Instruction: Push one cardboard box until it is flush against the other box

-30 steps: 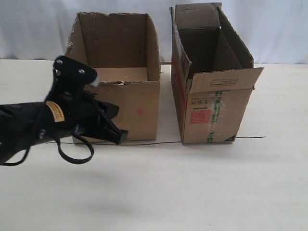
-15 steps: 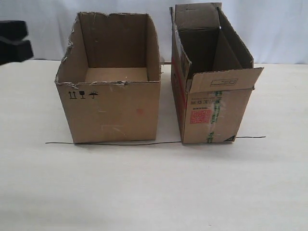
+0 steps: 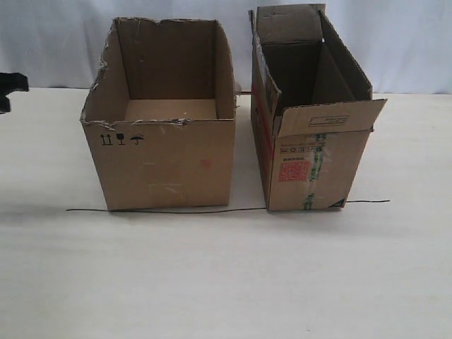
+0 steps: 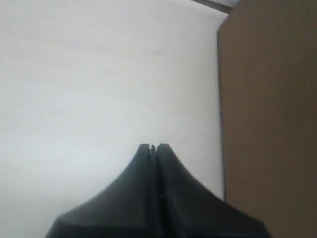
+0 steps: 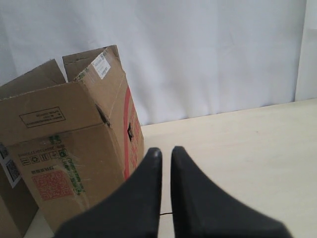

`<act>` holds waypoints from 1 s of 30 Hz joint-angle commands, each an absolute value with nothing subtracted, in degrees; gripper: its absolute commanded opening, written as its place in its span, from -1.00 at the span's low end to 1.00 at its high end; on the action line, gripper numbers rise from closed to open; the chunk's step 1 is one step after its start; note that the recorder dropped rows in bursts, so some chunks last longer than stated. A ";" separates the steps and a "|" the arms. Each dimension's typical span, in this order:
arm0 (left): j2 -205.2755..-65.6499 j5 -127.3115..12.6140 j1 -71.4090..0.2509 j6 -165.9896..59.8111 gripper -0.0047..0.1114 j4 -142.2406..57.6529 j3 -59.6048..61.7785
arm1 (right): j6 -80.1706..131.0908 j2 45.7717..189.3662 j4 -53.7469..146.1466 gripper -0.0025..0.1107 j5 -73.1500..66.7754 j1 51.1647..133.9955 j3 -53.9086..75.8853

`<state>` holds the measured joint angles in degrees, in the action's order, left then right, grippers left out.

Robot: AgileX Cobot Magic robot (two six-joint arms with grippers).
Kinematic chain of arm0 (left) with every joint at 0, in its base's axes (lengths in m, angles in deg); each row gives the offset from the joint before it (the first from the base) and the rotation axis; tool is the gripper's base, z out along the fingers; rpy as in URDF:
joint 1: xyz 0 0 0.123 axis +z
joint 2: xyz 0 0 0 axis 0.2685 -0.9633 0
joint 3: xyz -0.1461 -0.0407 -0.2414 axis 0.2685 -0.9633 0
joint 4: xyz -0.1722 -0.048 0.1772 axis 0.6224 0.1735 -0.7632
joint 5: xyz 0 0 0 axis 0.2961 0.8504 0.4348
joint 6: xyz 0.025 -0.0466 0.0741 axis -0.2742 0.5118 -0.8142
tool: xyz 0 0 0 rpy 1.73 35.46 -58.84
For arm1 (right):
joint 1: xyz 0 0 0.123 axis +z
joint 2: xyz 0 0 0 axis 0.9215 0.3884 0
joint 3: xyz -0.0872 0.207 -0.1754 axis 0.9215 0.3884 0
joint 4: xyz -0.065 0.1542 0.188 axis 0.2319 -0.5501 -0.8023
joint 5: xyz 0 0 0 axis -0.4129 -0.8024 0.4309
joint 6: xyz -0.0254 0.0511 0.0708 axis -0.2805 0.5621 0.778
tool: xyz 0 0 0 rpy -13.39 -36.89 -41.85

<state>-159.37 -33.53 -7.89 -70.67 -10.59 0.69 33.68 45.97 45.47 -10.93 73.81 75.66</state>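
Note:
The wide cardboard box (image 3: 166, 162), torn-rimmed with black handling symbols, stands left of the other box (image 3: 311, 169), which is narrower, flapped and carries a red label. A narrow strip of table separates them. Only a black tip of the left arm (image 3: 8, 88) shows at the exterior view's left edge, apart from the wide box. In the left wrist view my left gripper (image 4: 153, 147) is shut and empty over bare table, with a brown box wall (image 4: 270, 124) beside it. My right gripper (image 5: 165, 151) holds nothing, its fingers a sliver apart, beside the other box (image 5: 74, 163).
A thin black line (image 3: 183, 210) runs across the pale table (image 3: 226, 282) along the boxes' front edges. A white curtain (image 3: 409, 42) hangs behind. The right gripper is outside the exterior view.
The left arm, which stood in front of the wide box a second ago, has pulled away to the far left edge. Neither box has visibly moved.

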 commanded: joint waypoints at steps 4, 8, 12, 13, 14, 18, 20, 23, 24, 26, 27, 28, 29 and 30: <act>-175.09 -5.39 2.51 -106.71 -0.92 38.03 12.23 | 33.19 45.77 45.33 -0.87 -10.53 73.99 75.89; -181.32 -0.50 4.25 -107.57 -0.92 41.25 15.25 | 33.19 45.77 45.33 -0.87 -10.53 73.99 75.89; -186.05 1.21 4.15 -108.22 -0.92 41.50 18.49 | 33.19 45.77 45.33 -0.87 -10.53 73.99 75.89; -187.23 2.22 4.04 -108.34 -0.92 41.50 19.55 | 33.19 45.77 45.33 -0.87 -10.53 73.99 75.89; -188.19 3.01 3.80 -108.34 -0.92 41.50 20.39 | 33.19 45.77 45.33 -0.87 -10.53 73.99 75.89; -192.72 7.66 2.65 -108.22 -0.92 41.74 24.15 | 33.19 45.77 45.33 -0.87 -10.53 73.99 75.89; -194.68 9.55 2.01 -107.73 -0.92 42.41 25.37 | 33.19 45.77 45.33 -0.87 -10.53 73.99 75.89; -196.19 10.12 0.59 -107.38 -0.92 42.86 25.87 | 33.19 45.77 45.33 -0.87 -10.53 73.99 75.89; -196.57 10.01 -0.04 -107.28 -0.92 42.76 25.87 | 33.19 45.77 45.33 -0.87 -10.53 73.99 75.89; -197.12 10.01 -1.43 -107.28 -0.92 43.03 25.87 | 33.19 45.77 45.33 -0.87 -10.53 73.99 75.89; -197.21 9.45 -2.23 -107.28 -0.92 43.12 25.87 | 33.19 45.77 45.33 -0.87 -10.53 73.99 75.89; -197.32 8.85 -2.93 -107.28 -0.92 43.64 25.87 | 33.19 45.77 45.33 -0.87 -10.53 73.99 75.89; -197.32 8.43 -3.41 -107.28 -0.92 44.08 25.87 | 33.19 45.77 45.33 -0.87 -10.53 73.99 75.89; -197.32 7.92 -3.87 -107.28 -0.92 45.07 25.87 | 33.19 45.77 45.33 -0.87 -10.53 73.99 75.89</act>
